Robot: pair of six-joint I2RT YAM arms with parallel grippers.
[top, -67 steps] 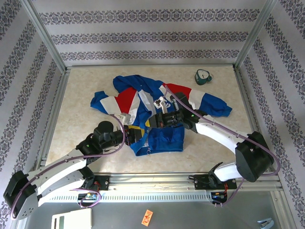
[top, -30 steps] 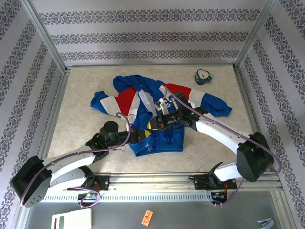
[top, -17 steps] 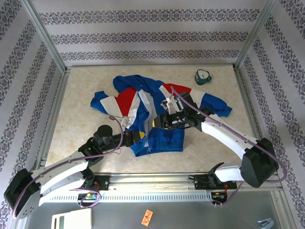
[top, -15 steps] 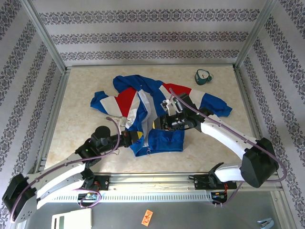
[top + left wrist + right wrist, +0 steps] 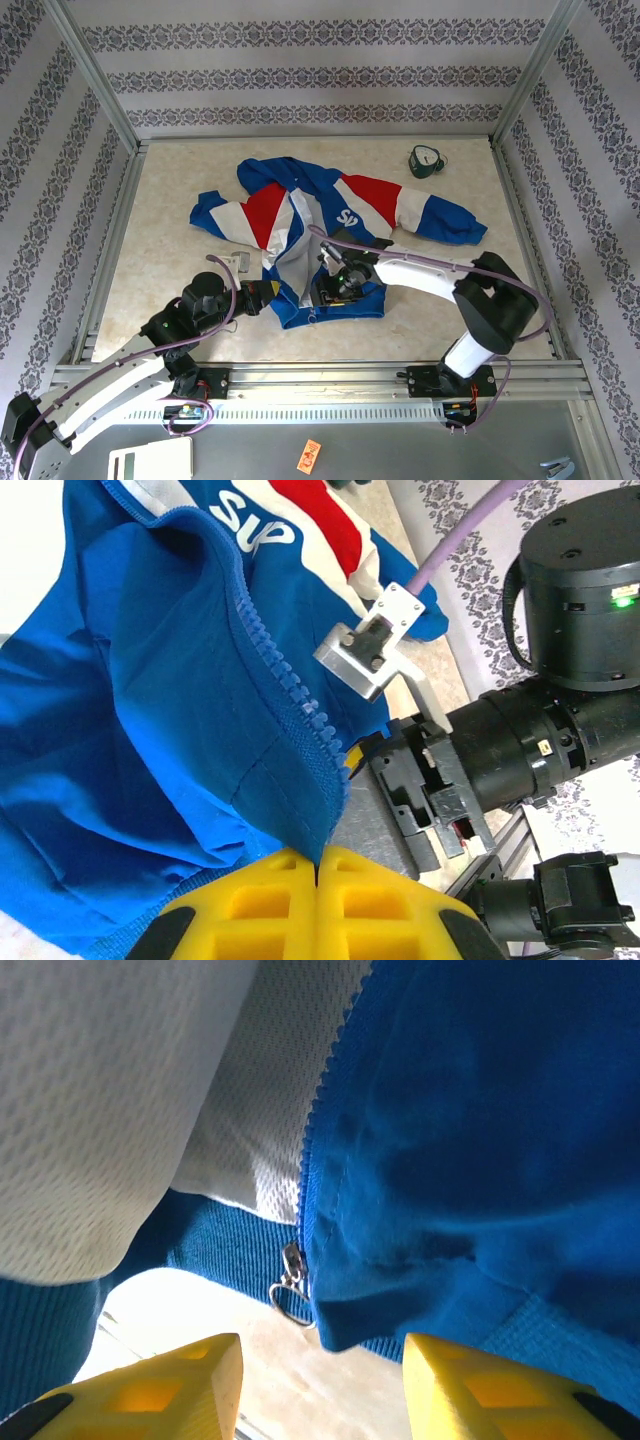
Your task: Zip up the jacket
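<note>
Counter (image 5: 180, 170): carrying the jacket (image 5: 330, 215), which is lying spread open at its centre.
Left claw (image 5: 316, 858): closed, pinching the jacket's blue hem.
Right claw (image 5: 320, 1375): standing partly open, gripping nothing, hovering just above the zipper pull (image 5: 291, 1285).

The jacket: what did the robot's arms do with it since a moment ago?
The right gripper moved from the jacket's chest down to the hem and opened. It now hovers by the zipper pull, and the white lettering is uncovered. The left gripper closed on the hem and shifted slightly left. The small green object at the far right did not move.
</note>
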